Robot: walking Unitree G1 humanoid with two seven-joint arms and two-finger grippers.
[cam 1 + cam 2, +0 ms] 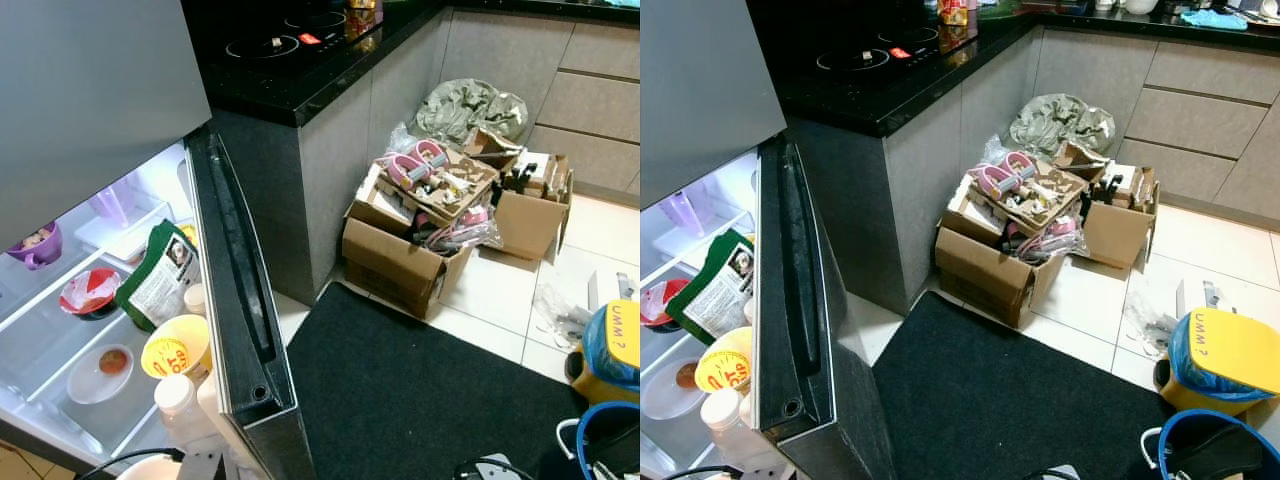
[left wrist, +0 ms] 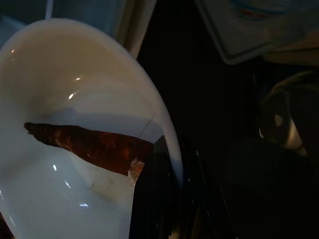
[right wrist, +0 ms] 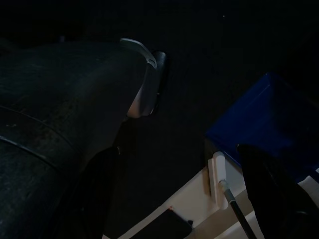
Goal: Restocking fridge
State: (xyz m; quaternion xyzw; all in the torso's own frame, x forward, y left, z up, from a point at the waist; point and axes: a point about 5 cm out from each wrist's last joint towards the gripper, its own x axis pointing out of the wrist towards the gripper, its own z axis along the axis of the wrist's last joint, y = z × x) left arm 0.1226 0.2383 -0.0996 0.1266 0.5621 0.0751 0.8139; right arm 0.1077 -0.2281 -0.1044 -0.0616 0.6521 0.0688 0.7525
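Floor: black mat [image 1: 420,390], cardboard boxes [image 1: 400,250] beyond.
Fridge [image 1: 90,330]: open.
Left pincer [image 2: 164,199]: clamped on white bowl [image 2: 75,114] rim, carrot [image 2: 89,144] inside.
Right pincer: state unclear.

Fridge shelves [image 1: 60,300]: purple cup [image 1: 38,245], red-white bowl [image 1: 88,292], white dish [image 1: 98,374]. Door rack [image 1: 200,400]: green pouch [image 1: 160,275], yellow tub [image 1: 177,350], white bottle [image 1: 180,405]. Floor tiles [image 1: 500,290]: black mat [image 1: 400,390], cardboard boxes [image 1: 400,255], yellow-blue bin [image 1: 610,350], far from left claw [image 2: 164,199].
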